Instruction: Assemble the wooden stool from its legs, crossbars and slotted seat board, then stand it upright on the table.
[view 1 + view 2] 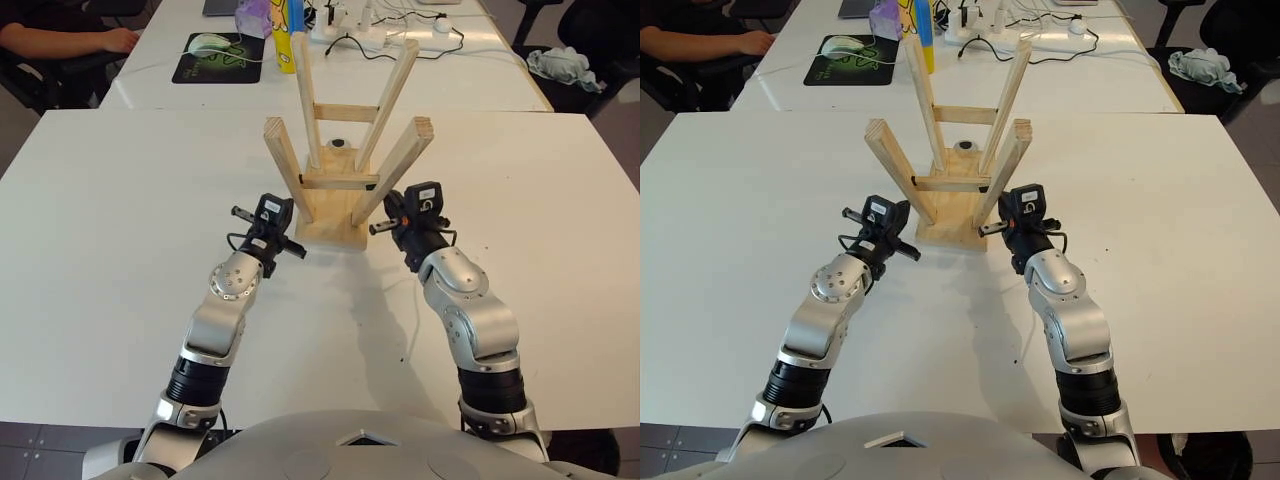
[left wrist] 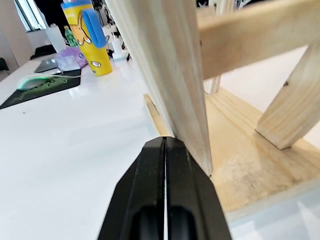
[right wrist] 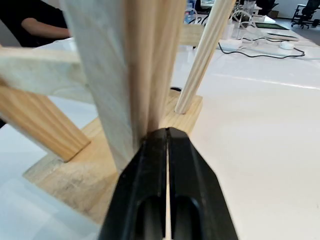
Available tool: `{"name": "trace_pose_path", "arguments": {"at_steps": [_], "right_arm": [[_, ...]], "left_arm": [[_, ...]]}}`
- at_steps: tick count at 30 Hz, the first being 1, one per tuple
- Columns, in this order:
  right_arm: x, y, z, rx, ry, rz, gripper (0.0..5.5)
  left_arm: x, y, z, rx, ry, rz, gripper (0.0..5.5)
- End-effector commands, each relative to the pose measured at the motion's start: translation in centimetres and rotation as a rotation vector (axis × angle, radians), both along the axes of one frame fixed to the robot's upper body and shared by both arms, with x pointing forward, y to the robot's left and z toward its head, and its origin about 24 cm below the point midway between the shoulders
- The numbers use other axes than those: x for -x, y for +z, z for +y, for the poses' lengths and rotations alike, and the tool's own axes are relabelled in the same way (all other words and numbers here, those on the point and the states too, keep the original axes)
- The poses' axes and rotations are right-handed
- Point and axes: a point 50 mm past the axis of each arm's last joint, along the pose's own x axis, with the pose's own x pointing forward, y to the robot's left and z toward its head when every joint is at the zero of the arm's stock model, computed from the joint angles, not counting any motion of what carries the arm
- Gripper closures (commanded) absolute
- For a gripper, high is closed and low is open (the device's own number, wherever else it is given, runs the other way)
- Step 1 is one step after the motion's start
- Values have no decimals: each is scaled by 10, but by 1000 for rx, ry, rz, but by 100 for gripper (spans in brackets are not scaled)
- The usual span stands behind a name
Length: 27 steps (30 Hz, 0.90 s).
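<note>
The wooden stool (image 1: pixel 345 182) rests upside down at the table's middle, its seat board (image 1: pixel 330 235) flat on the top and all its legs pointing up, joined by crossbars (image 1: pixel 345 112). My left gripper (image 1: pixel 288 224) is shut, and its tip (image 2: pixel 165 142) touches the base of the near left leg (image 1: pixel 282 160). On the other side my right gripper (image 1: pixel 386 217) is shut too, its tip (image 3: pixel 166 132) against the base of the near right leg (image 1: pixel 400 165). Nothing lies between either pair of fingers.
The white table (image 1: pixel 120 250) is bare to both sides of the stool. A small black object (image 1: pixel 338 143) lies just behind it. The table beyond carries a yellow bottle (image 1: pixel 285 40), a mouse on a pad (image 1: pixel 215 55), and cables.
</note>
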Motion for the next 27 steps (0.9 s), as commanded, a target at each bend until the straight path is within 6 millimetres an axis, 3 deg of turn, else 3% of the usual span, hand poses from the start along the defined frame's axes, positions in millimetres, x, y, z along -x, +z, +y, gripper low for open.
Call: {"name": "trace_pose_path", "arguments": {"at_steps": [1, 8, 13, 18, 22, 27], "right_arm": [[-9, -11, -17, 23, -26, 50, 549], [-15, -20, -35, 14, -109, 77, 549], [-33, -13, -30, -59, 21, 19, 549], [-70, -8, -43, -79, 240, -9, 549], [-83, -11, -45, -63, 380, -12, 549], [-85, -14, -33, -75, 551, -5, 549]], "left_arm": [[2, -13, 28, -46, 110, 67, 550], [3, -16, 44, -58, 166, 70, 550], [12, -24, 31, -74, -105, 131, 550], [14, -21, 52, -216, -316, 200, 550], [15, -29, 41, -270, -509, 285, 550], [1, -41, 17, -296, -546, 297, 550]]}}
